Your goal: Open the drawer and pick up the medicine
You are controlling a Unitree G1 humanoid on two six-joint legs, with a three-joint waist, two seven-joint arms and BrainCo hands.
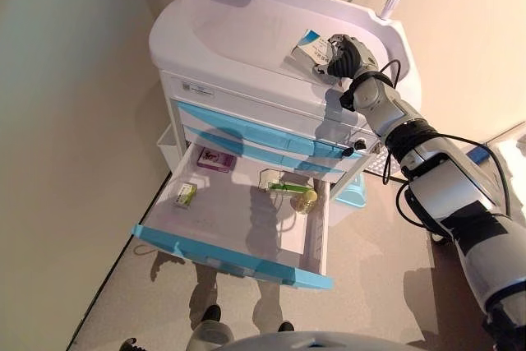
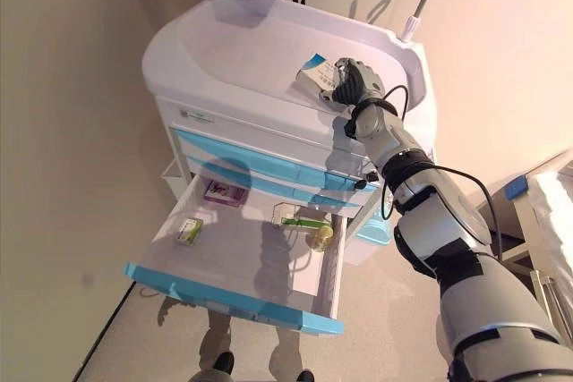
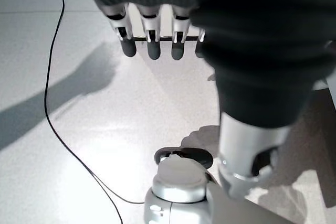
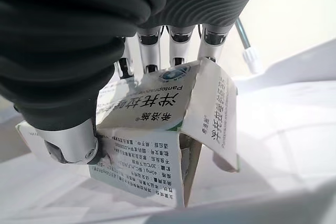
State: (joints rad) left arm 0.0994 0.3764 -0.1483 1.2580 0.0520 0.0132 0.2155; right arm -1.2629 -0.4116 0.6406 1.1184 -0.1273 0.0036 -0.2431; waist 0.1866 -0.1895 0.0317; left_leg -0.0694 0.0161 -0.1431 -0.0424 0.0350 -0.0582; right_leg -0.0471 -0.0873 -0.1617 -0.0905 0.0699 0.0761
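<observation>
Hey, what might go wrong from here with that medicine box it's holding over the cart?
The medicine box in the right hand has a loose end flap and could be crushed or slip out. The drawer stands fully open below the arm, so a lowering arm might knock it. The left hand hangs idle.

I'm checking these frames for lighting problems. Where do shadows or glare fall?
Left eye view: the right hand and arm shade the white and blue cart's top and drawer fronts, and the robot's legs and left hand shade the floor. Left wrist view: the glossy pale floor mirrors light under the left hand. Right wrist view: the white printed medicine box shades the cart top.
</observation>
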